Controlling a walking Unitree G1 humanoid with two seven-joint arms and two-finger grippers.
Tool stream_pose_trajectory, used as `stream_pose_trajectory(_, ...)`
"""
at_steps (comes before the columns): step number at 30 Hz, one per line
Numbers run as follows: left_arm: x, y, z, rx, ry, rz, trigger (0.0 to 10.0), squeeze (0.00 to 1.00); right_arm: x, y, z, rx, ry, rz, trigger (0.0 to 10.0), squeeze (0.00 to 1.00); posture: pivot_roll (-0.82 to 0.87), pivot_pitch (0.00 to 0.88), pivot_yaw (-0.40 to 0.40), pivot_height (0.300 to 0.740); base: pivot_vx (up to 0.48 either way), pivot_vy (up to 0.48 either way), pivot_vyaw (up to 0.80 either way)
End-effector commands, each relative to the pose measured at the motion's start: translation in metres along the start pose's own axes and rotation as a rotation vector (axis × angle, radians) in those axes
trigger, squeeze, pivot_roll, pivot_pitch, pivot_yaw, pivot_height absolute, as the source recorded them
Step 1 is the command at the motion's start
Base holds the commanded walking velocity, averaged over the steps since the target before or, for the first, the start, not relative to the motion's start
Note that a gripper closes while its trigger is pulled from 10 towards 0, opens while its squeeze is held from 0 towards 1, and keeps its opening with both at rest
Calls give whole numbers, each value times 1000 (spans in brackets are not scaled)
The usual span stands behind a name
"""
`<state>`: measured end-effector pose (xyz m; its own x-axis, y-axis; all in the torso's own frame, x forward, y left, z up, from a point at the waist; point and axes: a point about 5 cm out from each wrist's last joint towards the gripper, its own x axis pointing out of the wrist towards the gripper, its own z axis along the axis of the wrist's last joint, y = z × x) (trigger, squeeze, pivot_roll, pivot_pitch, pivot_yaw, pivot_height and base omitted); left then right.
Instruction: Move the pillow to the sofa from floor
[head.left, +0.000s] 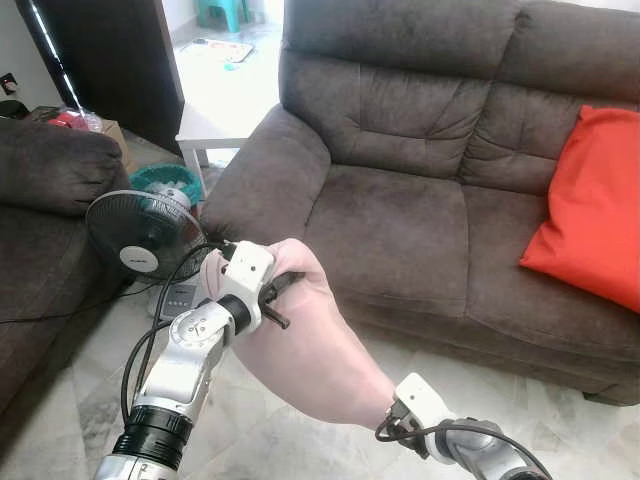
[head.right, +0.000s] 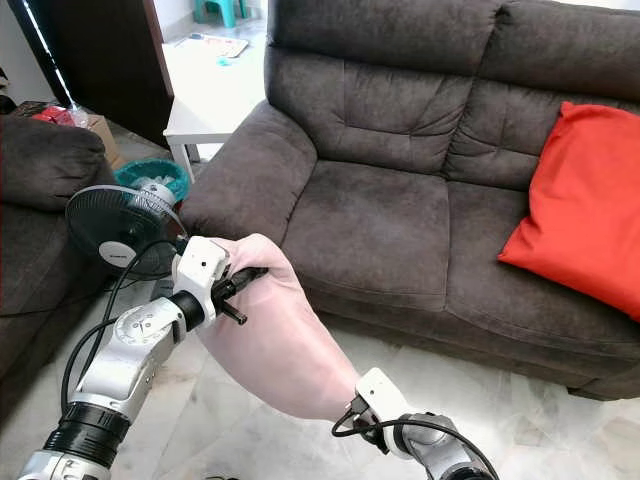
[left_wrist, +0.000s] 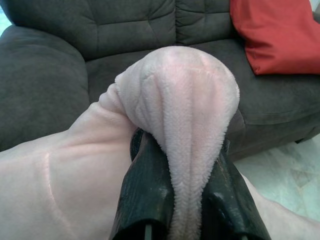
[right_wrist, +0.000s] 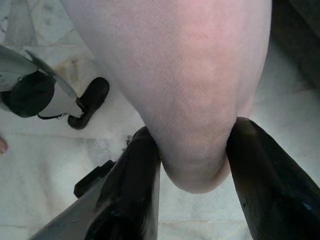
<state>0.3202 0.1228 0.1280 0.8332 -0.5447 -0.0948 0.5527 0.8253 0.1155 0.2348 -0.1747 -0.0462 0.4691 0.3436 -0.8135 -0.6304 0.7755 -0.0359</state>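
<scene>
Pillow (head.left: 310, 350) is off the floor, hanging in front of the sofa (head.left: 400, 230). Left gripper (left_wrist: 182, 200) clenched on its upper corner, right gripper (right_wrist: 192, 165) clenched on the lower end. Looks soft, light and saggy; corner pinches bunch the fleece, could slip.

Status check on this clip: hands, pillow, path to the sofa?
Left hand and right hand each pinching an end of the pink pillow, held off the floor. Sofa seat ahead, red cushion on its right side.
</scene>
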Motion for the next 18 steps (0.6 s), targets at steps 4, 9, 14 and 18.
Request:
stream_pose_trajectory(4,4,4,33,39,-147,13,10000,0,0,3,-2,-5,3,34,0,0,135,53,-71,740,0,0,0)
stream_pose_trajectory(9,3,5,33,36,-146,20,10000,0,-1,2,-3,-6,4,32,0,0,135,56,-72,740,0,0,0)
stream_pose_trajectory(14,3,4,31,32,-142,21,10000,0,-2,0,-2,0,-9,15,0,0,134,56,-73,740,0,0,0)
stream_pose_trajectory(18,2,4,29,34,-135,20,10000,0,-3,-2,-2,1,-13,9,0,0,133,56,-69,740,0,0,0)
